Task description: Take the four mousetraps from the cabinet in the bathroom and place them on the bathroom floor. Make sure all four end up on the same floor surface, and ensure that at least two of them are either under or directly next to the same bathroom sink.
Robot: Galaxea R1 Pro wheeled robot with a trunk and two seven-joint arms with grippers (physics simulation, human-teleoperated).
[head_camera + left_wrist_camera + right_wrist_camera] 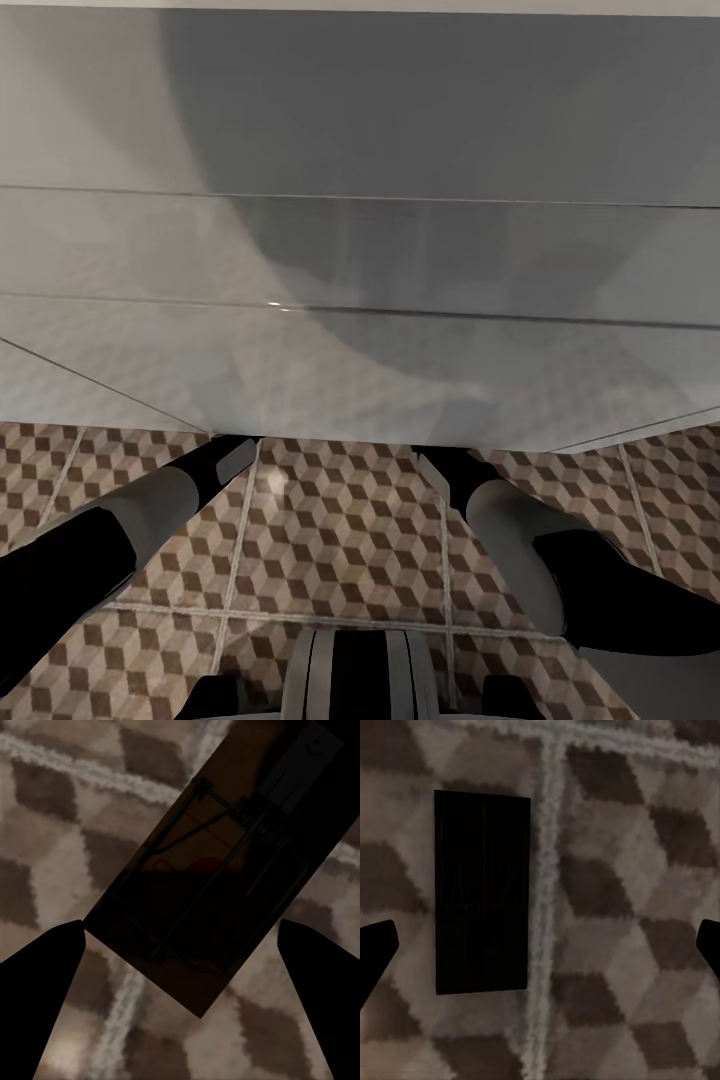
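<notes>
Right claw spread wide, a mousetrap (202,885) held between left claw (180,945) tips

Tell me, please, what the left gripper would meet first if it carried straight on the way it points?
Probably the tiled floor, as the mousetrap is already held between the left gripper fingertips; depth is unclear.

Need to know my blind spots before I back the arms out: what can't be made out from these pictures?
- Head view: both grippers, hidden under the wide white basin.
- Left wrist view: flat brown wooden mousetrap in shadow; touching the cube-patterned tile floor or not, unclear.
- Right wrist view: dark flat rectangle on the tiles, too shadowed to identify; fingertips cut off by the edges.
</notes>
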